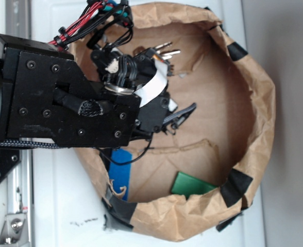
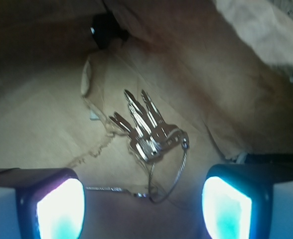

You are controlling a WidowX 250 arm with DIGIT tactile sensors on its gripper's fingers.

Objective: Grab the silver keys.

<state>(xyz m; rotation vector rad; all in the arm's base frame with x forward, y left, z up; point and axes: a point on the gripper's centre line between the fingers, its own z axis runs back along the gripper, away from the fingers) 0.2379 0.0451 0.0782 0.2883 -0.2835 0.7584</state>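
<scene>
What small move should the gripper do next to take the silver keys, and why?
Probably descend straight and then close. In the wrist view the silver keys lie flat on the paper bag floor, ahead of the open gripper, untouched between the lit fingers.

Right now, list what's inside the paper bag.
Inside the paper bag: silver keys on its floor, a blue card, a green card. The arm covers much of the left side.

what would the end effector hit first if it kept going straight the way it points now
Most likely the silver keys: in the wrist view they lie on the brown paper ahead, between the open fingers of the end effector. Depth is unclear, so it may meet the wire ring before the blades.
</scene>
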